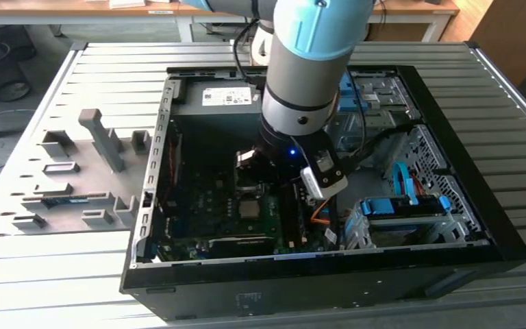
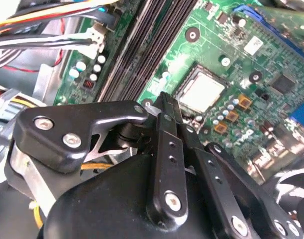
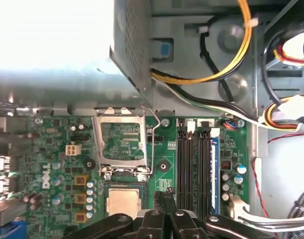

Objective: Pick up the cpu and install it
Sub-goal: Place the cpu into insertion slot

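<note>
Gripper (image 2: 164,102) is hovering just beside the cpu (image 2: 202,92), closed up, gripping nothing. Cpu is sitting in the socket (image 3: 123,185), mid-frame in exterior view; socket lid (image 3: 122,142) is standing open.

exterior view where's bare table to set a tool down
Bare slats: between the grey fixture blocks and the table's near edge, and the strip between the computer case and the table's edge on the exterior view's right. Inside the case is crowded: arm, cables, drive cage.

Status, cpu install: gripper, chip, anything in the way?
Gripper shut, holding nothing, close beside the chip. Small square silvery-grey cpu lies flat on green motherboard. Hinged metal retention frame open beside it; nothing on the cpu.
</note>
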Tool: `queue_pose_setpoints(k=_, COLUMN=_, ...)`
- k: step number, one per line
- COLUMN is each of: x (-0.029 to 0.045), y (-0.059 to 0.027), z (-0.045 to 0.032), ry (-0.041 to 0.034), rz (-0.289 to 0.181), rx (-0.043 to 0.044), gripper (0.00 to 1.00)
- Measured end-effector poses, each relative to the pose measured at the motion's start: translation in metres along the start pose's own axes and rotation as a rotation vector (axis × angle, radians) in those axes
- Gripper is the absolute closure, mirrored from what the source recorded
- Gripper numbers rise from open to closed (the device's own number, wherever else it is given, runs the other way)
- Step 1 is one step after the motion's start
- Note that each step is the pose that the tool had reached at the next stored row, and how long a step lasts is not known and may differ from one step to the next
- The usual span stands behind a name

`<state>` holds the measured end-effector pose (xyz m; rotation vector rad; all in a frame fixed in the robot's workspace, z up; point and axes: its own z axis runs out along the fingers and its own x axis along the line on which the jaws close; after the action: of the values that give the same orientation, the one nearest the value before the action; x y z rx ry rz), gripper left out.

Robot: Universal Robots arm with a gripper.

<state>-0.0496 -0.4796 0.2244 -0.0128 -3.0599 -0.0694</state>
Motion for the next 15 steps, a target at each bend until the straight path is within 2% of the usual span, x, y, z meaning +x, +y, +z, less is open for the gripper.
queue_pose_setpoints(k=5, x=0.0016, y=0.0016, z=-0.0195, ry=0.0000, rz=0.000, rx=0.0004, gripper=0.90)
queue_pose_setpoints(k=7, x=0.0021, y=0.0019, z=-0.0245, ry=0.0001, rz=0.000, rx=0.0024, gripper=0.90)
queue_pose_setpoints(k=13, x=0.0021, y=0.0019, z=-0.0247, ry=-0.0001, rz=0.001, rx=0.0053, gripper=0.90)
queue_pose_setpoints(k=15, x=0.0021, y=0.0019, z=-0.0247, ry=-0.0001, rz=0.001, rx=0.0102, gripper=0.90)
